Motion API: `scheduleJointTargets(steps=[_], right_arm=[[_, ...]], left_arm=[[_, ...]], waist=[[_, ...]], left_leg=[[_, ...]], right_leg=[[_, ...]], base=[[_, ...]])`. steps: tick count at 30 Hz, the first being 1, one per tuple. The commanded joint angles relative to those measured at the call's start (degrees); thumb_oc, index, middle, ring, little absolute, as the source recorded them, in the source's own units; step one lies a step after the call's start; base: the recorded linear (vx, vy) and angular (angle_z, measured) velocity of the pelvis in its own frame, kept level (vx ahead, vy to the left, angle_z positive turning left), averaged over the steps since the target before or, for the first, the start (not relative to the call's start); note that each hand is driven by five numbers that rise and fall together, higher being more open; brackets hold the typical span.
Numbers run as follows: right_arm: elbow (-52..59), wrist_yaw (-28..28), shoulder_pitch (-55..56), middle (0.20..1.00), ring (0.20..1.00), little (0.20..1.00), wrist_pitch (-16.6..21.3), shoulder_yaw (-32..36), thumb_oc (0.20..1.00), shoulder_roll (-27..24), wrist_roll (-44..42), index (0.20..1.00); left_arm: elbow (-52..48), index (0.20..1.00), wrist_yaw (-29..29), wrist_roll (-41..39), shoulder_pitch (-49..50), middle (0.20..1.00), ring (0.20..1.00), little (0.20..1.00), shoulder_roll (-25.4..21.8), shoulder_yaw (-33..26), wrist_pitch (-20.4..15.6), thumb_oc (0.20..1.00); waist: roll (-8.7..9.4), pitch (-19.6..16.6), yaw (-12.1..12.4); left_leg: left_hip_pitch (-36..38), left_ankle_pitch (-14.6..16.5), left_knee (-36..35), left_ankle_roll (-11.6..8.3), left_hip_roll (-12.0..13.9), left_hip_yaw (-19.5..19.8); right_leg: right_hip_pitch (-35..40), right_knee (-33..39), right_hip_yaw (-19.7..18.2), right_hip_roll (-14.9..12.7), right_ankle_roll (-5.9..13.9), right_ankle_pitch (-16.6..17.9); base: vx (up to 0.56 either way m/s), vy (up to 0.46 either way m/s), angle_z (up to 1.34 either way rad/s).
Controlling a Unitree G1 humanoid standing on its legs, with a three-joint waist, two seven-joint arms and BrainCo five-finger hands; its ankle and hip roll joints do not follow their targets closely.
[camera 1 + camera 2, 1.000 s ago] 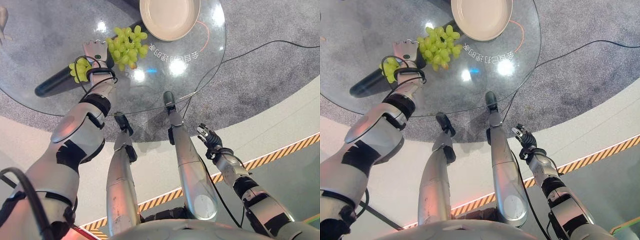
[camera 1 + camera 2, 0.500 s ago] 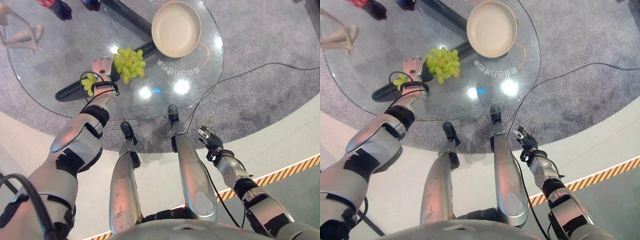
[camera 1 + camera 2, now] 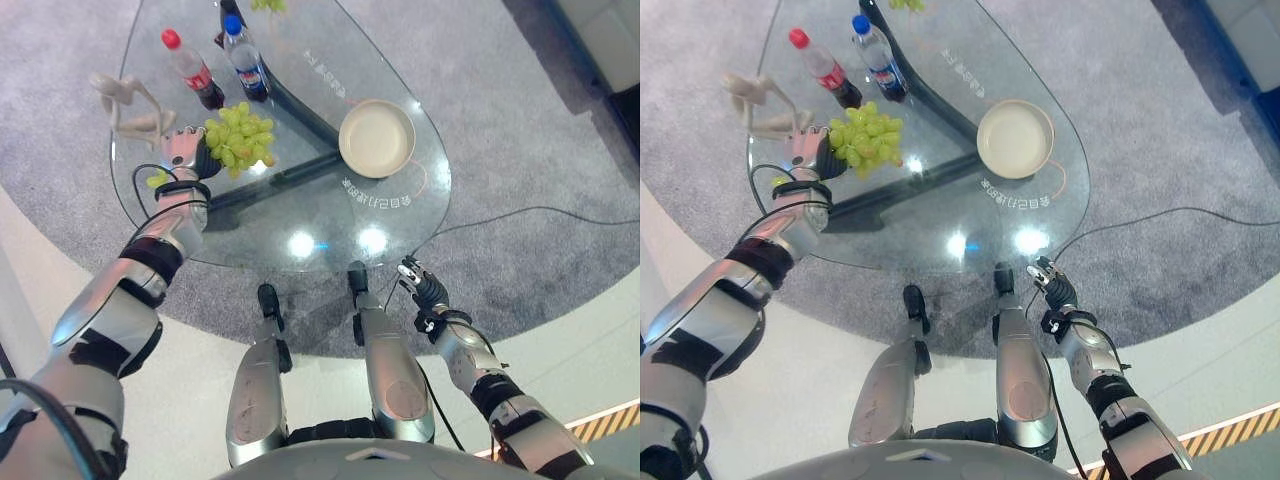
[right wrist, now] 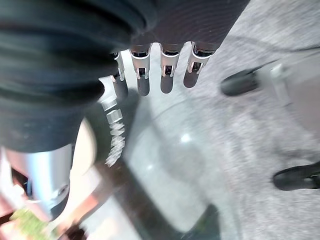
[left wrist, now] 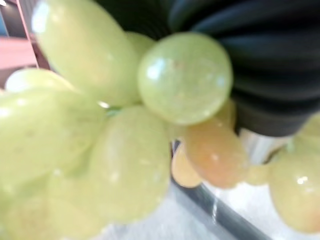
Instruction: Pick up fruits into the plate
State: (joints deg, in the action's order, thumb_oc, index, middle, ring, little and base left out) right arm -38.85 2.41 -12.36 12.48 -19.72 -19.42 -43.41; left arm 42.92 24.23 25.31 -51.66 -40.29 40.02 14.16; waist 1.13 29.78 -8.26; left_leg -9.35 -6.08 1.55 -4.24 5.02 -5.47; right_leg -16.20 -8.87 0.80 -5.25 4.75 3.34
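The bunch of round pale green grapes (image 3: 238, 141) has one or two amber-tinged ones, seen in the left wrist view. The shallow round plate (image 3: 377, 139) is cream, on a clear glass table (image 3: 300, 190) over speckled grey carpet (image 3: 560, 200). One plastic bottle (image 3: 192, 72) has a red cap and dark drink, the other bottle (image 3: 244, 58) a blue cap.

You see a silver-grey left arm (image 3: 112, 305) and right arm (image 3: 492, 388), both banded with black segments. The left hand (image 3: 180, 153) and right hand (image 3: 425, 292) each wear a dark ribbed cover; the silver fingers (image 4: 143, 76) end in dark tips.
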Motion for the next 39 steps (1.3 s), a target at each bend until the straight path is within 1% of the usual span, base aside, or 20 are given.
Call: scheduleJointTargets(steps=[1,3,4,6,7,9,10,12,13,15,16,17,18,19,22,26,29,32,33,39], right_arm=[[12.43,-0.45,5.94,1.000,1.000,1.000,1.03,3.28,1.000,-2.21,6.70,1.000],[16.97,1.69,7.46,1.000,1.000,1.000,0.31,4.54,1.000,-3.29,8.92,1.000],[20.79,4.29,8.42,1.000,1.000,1.000,-1.20,5.81,1.000,-4.51,10.18,1.000],[23.18,7.26,9.07,1.000,1.000,1.000,-2.05,6.96,1.000,-5.89,10.80,1.000],[26.69,11.09,9.31,1.000,1.000,1.000,-4.09,8.44,1.000,-8.57,11.40,1.000],[27.54,12.46,9.39,1.000,1.000,1.000,-4.45,8.85,1.000,-9.47,11.97,1.000],[31.98,17.00,9.03,1.000,1.000,1.000,-7.62,10.75,1.000,-14.47,10.79,1.000],[34.64,19.71,8.36,1.000,1.000,1.000,-9.45,11.86,1.000,-17.66,9.40,1.000],[36.21,20.75,7.37,1.000,1.000,1.000,-10.74,12.23,1.000,-19.53,8.70,1.000],[38.10,22.47,6.12,1.000,1.000,1.000,-12.44,12.20,1.000,-22.07,7.69,1.000],[39.04,23.67,5.43,1.000,1.000,1.000,-13.47,12.16,1.000,-23.41,7.12,1.000],[39.04,23.67,5.43,1.000,1.000,1.000,-13.47,12.16,1.000,-23.41,7.12,1.000],[40.71,25.33,3.30,1.000,1.000,1.000,-16.42,10.96,1.000,-25.94,4.32,1.000],[40.90,26.53,2.17,1.000,1.000,1.000,-17.75,10.21,1.000,-26.61,3.04,1.000],[41.95,28.26,-0.57,1.000,1.000,1.000,-21.58,7.69,1.000,-27.19,0.11,1.000],[43.11,31.30,-4.83,1.000,1.000,1.000,-27.61,2.86,1.000,-27.14,-6.01,1.000],[42.99,33.27,-7.32,1.000,1.000,1.000,-32.20,-0.68,1.000,-25.08,-11.39,1.000],[43.13,33.06,-8.20,1.000,1.000,1.000,-34.30,-2.43,1.000,-23.80,-13.91,1.000],[43.55,32.93,-9.08,1.000,1.000,1.000,-37.06,-3.98,1.000,-22.47,-16.94,1.000],[44.64,31.56,-9.21,1.000,1.000,1.000,-40.83,-6.96,1.000,-19.66,-20.22,1.000]], left_arm=[[-9.59,0.200,-6.16,7.32,5.45,0.200,0.200,0.200,-5.73,-5.41,-3.94,0.200],[-15.05,0.200,-8.82,9.18,8.11,0.200,0.200,0.200,-8.98,-6.62,-4.82,0.200],[-19.21,0.200,-11.42,11.45,10.58,0.200,0.200,0.200,-11.75,-7.90,-7.79,0.200],[-22.87,0.200,-12.72,13.52,12.97,0.200,0.200,0.200,-13.90,-9.35,-9.72,0.200],[-26.99,0.200,-15.33,16.59,14.80,0.200,0.200,0.200,-16.41,-10.67,-14.01,0.200],[-28.24,0.200,-15.82,17.13,15.27,0.200,0.200,0.200,-17.26,-11.00,-14.82,0.200],[-33.48,0.200,-17.57,17.42,17.01,0.200,0.200,0.200,-21.00,-12.32,-19.34,0.200],[-37.11,0.200,-18.94,18.32,18.04,0.200,0.200,0.200,-23.44,-13.01,-22.40,0.200],[-38.09,0.200,-19.53,18.31,18.02,0.200,0.200,0.200,-24.68,-12.75,-25.23,0.200],[-41.07,0.200,-20.48,19.00,17.70,0.200,0.200,0.200,-26.48,-12.36,-27.18,0.200],[-41.72,0.200,-20.26,19.18,17.64,0.200,0.200,0.200,-27.39,-12.21,-29.14,0.200],[-41.72,0.200,-20.26,19.18,17.64,0.200,0.200,0.200,-27.39,-12.21,-29.14,0.200],[-44.32,0.200,-21.12,19.19,15.35,0.200,0.200,0.200,-29.84,-10.60,-32.69,0.200],[-44.87,0.200,-21.19,19.09,14.00,0.200,0.200,0.200,-30.41,-9.49,-34.63,0.200],[-46.57,0.200,-20.48,19.85,10.34,0.200,0.200,0.200,-31.40,-6.16,-38.18,0.200],[-47.90,0.200,-19.15,19.18,2.55,0.200,0.200,0.200,-31.84,0.87,-42.19,0.200],[-48.29,0.200,-17.54,18.50,-2.73,0.200,0.200,0.200,-30.88,5.67,-45.12,0.200],[-48.80,0.200,-17.34,18.31,-4.70,0.200,0.200,0.200,-29.84,7.56,-45.39,0.200],[-49.49,0.200,-17.56,17.51,-6.67,0.200,0.200,0.200,-28.85,9.24,-45.40,0.200],[-50.32,0.200,-15.76,17.71,-9.15,0.200,0.200,0.200,-26.37,11.58,-45.66,0.200]], waist=[[-0.61,-7.62,0.26],[-0.38,-9.19,0.59],[-0.26,-10.69,1.10],[-0.17,-12.04,1.51],[-0.05,-14.15,2.19],[-0.01,-14.71,2.38],[0.10,-17.68,3.33],[0.15,-19.47,3.97],[0.13,-20.47,4.35],[0.15,-21.54,4.88],[0.11,-22.09,5.15],[0.11,-22.09,5.15],[0.02,-23.41,5.71],[0.00,-23.95,5.99],[-0.09,-24.90,6.48],[-0.24,-25.91,6.92],[-0.23,-26.38,7.43],[-0.30,-26.57,7.63],[-0.36,-26.72,7.78],[-0.47,-26.97,8.15]], left_leg=[[1.49,7.74,2.81,1.98,-4.08,0.16],[3.47,8.06,2.16,2.06,-4.27,0.24],[5.23,8.33,1.43,2.12,-4.41,0.24],[6.38,8.41,0.97,2.16,-4.54,0.38],[8.09,8.60,0.28,2.25,-4.69,0.36],[8.61,8.66,0.09,2.25,-4.72,0.36],[11.16,8.83,-1.01,2.34,-4.90,0.35],[12.85,8.95,-1.94,2.51,-5.12,0.65],[13.68,9.14,-2.33,2.61,-5.24,0.72],[14.75,9.34,-2.71,2.62,-5.32,0.80],[15.41,9.46,-3.01,2.66,-5.39,0.82],[15.41,9.46,-3.01,2.66,-5.39,0.82],[16.84,9.72,-3.69,2.72,-5.56,0.72],[17.34,9.85,-3.94,2.72,-5.61,0.62],[18.30,9.95,-4.38,2.69,-5.67,0.48],[19.32,10.08,-4.74,2.65,-5.75,0.34],[19.69,10.25,-4.61,2.67,-5.79,0.31],[19.89,10.24,-4.71,2.68,-5.80,0.38],[20.06,10.29,-4.66,2.70,-5.83,0.37],[20.29,10.48,-4.48,2.79,-5.93,0.54]], right_leg=[[2.59,-1.13,1.26,3.18,-0.65,-4.46],[5.25,0.41,1.43,2.81,-0.33,-4.39],[7.45,1.66,1.78,2.52,0.00,-4.37],[8.87,2.54,1.93,2.31,0.24,-4.14],[10.91,3.63,2.39,1.98,0.61,-3.94],[11.57,3.98,2.57,1.87,0.72,-3.88],[14.44,5.38,3.44,1.39,1.16,-3.59],[16.43,6.32,3.79,1.22,1.34,-3.56],[17.39,6.79,4.17,1.11,1.45,-3.62],[18.77,7.46,4.76,0.78,1.58,-3.60],[19.55,7.97,5.06,0.67,1.69,-3.52],[19.55,7.97,5.06,0.67,1.69,-3.52],[21.31,9.39,5.89,0.34,1.87,-3.20],[22.02,9.99,6.24,0.22,1.96,-3.10],[23.28,10.93,7.03,-0.09,2.09,-2.81],[24.61,11.70,7.96,-0.29,2.08,-2.73],[25.24,11.79,8.72,-0.46,2.05,-2.88],[25.56,11.93,9.00,-0.45,2.03,-2.93],[25.84,12.02,9.32,-0.46,1.98,-3.03],[26.39,12.09,9.93,-0.52,1.97,-3.29]], base=[[0.12,0.030,0.06],[0.14,0.018,0.10],[0.13,0.010,0.11],[0.16,0.010,0.07],[0.16,0.008,0.02],[0.16,0.011,0.10],[0.25,0.015,0.15],[0.20,0.016,0.14],[0.11,0.025,0.15],[0.08,0.030,0.09],[0.05,0.019,0.07],[0.07,0.031,0.20],[0.07,0.026,0.12],[0.08,0.031,0.14],[0.03,0.019,0.04],[0.02,0.013,0.11],[0.01,0.003,0.05],[0.01,0.009,0.06],[0.01,0.023,0.06],[0.00,0.015,0.04]])
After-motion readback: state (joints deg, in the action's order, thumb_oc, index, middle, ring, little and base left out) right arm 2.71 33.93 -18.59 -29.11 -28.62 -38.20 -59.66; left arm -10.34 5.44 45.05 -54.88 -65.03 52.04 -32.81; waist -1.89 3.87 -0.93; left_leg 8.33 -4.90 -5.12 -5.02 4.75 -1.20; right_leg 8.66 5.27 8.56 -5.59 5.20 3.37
